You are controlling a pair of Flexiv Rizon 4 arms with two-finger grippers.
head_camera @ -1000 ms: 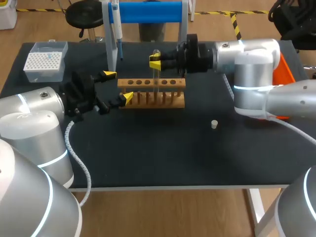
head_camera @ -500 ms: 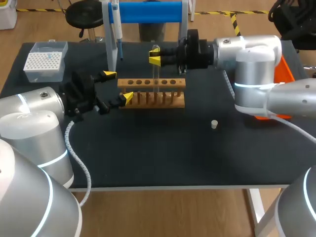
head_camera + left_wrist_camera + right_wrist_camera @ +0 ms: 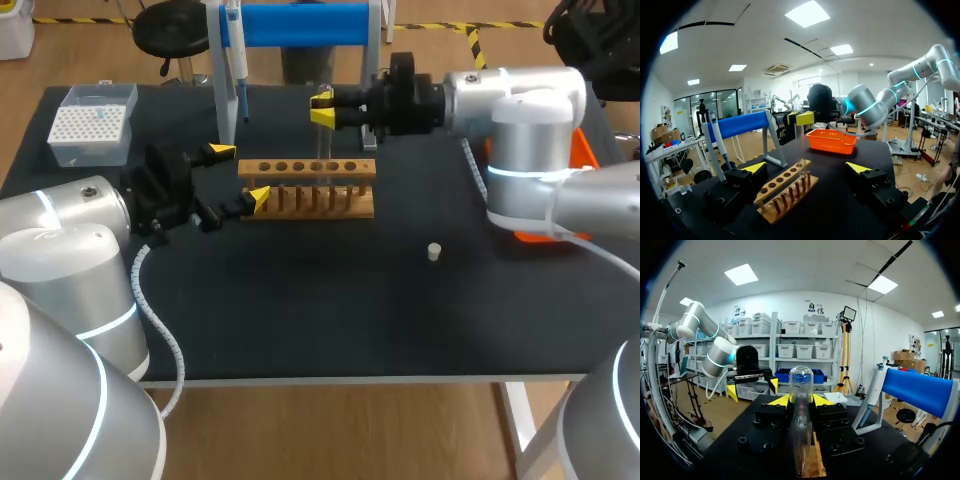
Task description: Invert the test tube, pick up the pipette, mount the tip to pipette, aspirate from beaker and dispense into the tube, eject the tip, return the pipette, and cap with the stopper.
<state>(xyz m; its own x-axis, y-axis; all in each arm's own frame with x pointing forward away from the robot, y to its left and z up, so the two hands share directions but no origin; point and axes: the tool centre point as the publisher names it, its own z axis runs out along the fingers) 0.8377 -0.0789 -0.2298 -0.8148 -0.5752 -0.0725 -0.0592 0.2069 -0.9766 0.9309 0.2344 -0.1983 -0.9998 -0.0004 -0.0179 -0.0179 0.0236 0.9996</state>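
On the table (image 3: 300, 320), seen from above: two arms, one rack (image 3: 307, 188), one tube (image 3: 321, 140), one pipette (image 3: 238, 60), one tip box (image 3: 92, 125), one stopper (image 3: 434, 252) and one orange basket (image 3: 831, 141).

The right hand (image 3: 322, 106) is closed on the clear tube, a yellow tip on each side, and holds it upright above the rack's right half. In the right wrist view the tube's rounded end stands up past the fingertips. Whether its lower end is free of the rack cannot be told.

The left hand (image 3: 240, 175) is spread wide and grips nothing; its two fingers stand at either side of the rack's left end.

The pipette hangs on the blue-barred stand (image 3: 300, 24) behind the rack, with its top cut off. The tip box sits at the far left corner. The stopper lies alone, right of the rack. The basket is mostly hidden behind the right arm in the head view. The number of holes in the rack is six.
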